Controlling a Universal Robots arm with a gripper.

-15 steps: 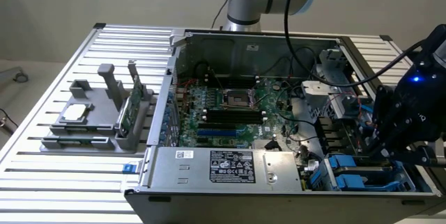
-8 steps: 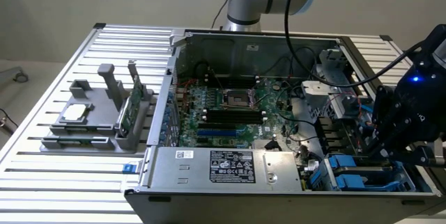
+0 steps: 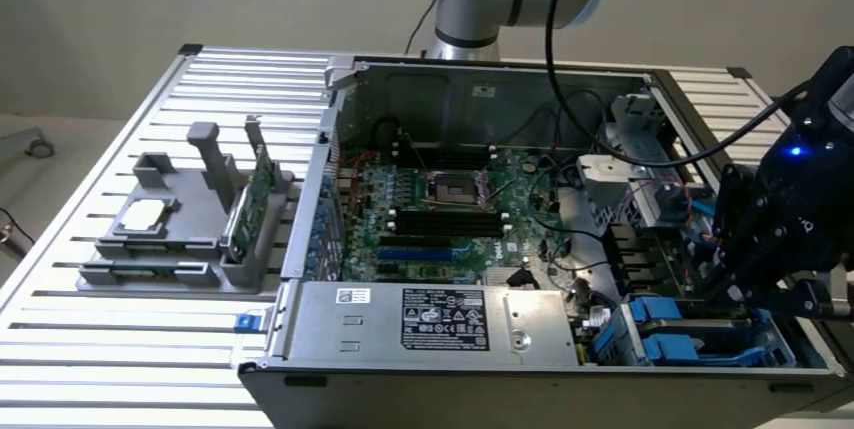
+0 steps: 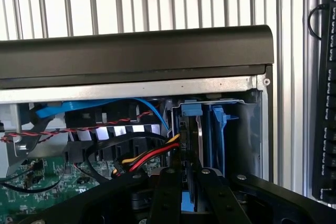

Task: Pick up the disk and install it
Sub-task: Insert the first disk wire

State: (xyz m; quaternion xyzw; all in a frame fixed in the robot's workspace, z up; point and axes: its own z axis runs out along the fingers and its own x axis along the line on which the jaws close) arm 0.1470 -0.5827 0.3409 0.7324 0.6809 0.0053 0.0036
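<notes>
Hanging over the front corner of the open grey-metal computer case (image 3: 467,84) at the exterior view's right, the black robot gripper (image 3: 767,284) sits low above the blue plastic drive bays (image 3: 681,334); in the wrist view its two black fingers (image 4: 167,195) stand close together, pinching a narrow upright slab between them — the disk (image 4: 193,145), seen edge-on with a blue plastic rail cap at its far end, standing in the drive bay beside a second blue-handled carrier (image 4: 218,135); the jaws are therefore nearly closed, gripping the disk's thin edges. Red, yellow and black power wires (image 4: 152,156) run just beside the disk, and a flat blue ribbon cable (image 4: 94,106) lies along the case wall above the green motherboard (image 3: 441,214). In the exterior view a silver power-supply box with a black label (image 3: 434,319) fills the case's near edge; the case rests on a slatted aluminium table (image 3: 134,349). Well apart, at the exterior view's left, a grey plastic parts holder (image 3: 174,234) carries a small square silver chip (image 3: 144,214) and a thin green circuit card (image 3: 247,214) standing upright — neither touched by the gripper.
</notes>
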